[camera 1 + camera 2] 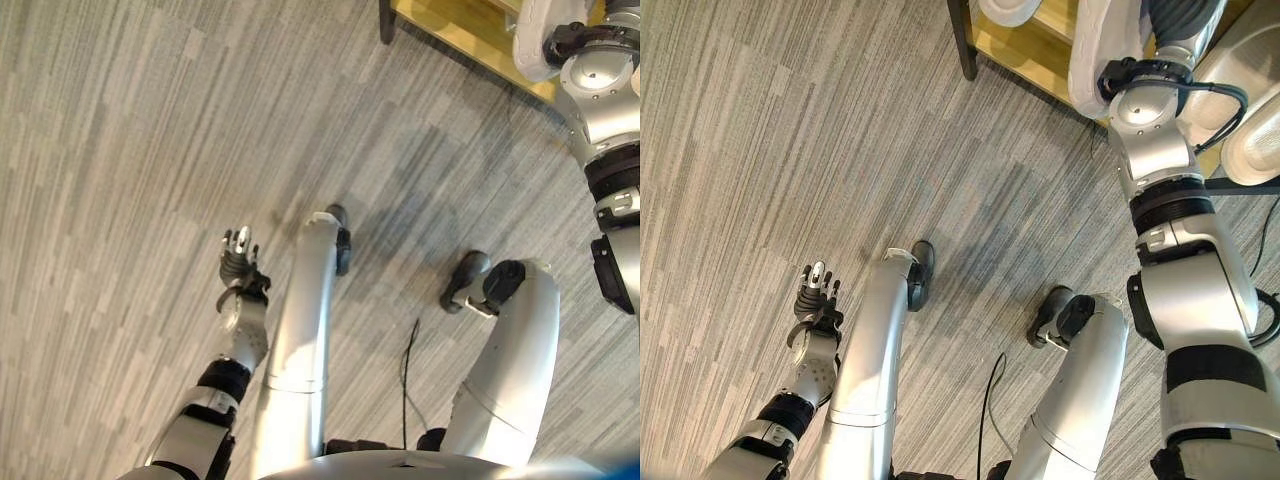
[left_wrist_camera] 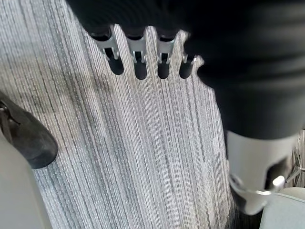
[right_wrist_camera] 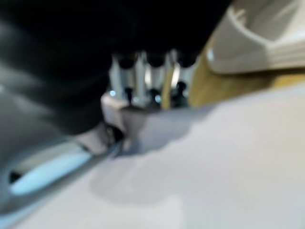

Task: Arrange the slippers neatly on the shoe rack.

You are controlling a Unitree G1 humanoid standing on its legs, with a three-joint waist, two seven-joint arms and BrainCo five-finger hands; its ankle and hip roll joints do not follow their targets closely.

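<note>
Right arm at the shoe rack, left idle.
I see white slippers [image 1: 1255, 140] on the wooden shoe rack [image 1: 1025, 45]; right hand [image 3: 147, 83] curls onto one slipper [image 1: 1095, 55]; left hand [image 1: 816, 295] hangs relaxed above the floor [image 1: 760, 130].

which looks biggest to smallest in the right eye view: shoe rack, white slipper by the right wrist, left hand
1. shoe rack, though cut off by the edge
2. white slipper
3. left hand
</note>
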